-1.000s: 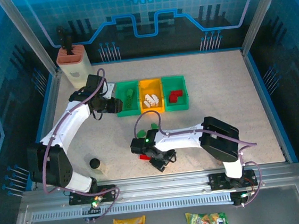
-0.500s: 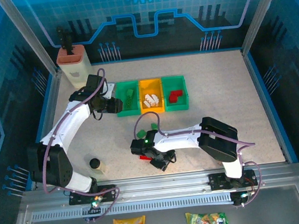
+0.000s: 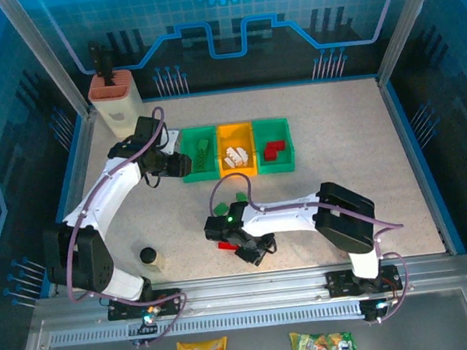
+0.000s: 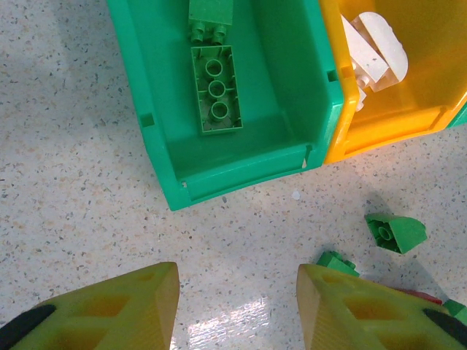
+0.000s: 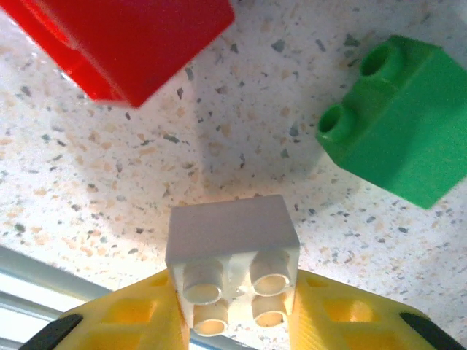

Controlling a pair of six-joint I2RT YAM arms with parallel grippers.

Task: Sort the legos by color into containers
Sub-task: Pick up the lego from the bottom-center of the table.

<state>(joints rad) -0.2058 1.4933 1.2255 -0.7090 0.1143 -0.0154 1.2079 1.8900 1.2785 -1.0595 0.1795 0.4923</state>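
Observation:
My right gripper (image 5: 233,321) is shut on a white lego (image 5: 232,255), studs facing the camera, just above the tabletop. A red lego (image 5: 124,40) and a green lego (image 5: 398,117) lie beyond it. In the top view this gripper (image 3: 245,247) is at the near middle, beside the red lego (image 3: 224,245). My left gripper (image 4: 237,306) is open and empty, just short of the left green container (image 4: 160,157), which holds a green lego (image 4: 215,91). The orange-yellow container (image 4: 430,117) holds white legos (image 4: 376,51). The right green container (image 3: 275,161) holds a red lego (image 3: 274,149).
Two loose green legos (image 4: 398,233) (image 4: 336,262) lie on the table in front of the bins. A beige holder (image 3: 115,104) stands at the back left. A small dark-topped jar (image 3: 148,256) sits near the left arm's base. Raised rails border the table.
My right gripper's jaws have closed on the white lego and the wrist has shifted slightly. The left arm has not moved.

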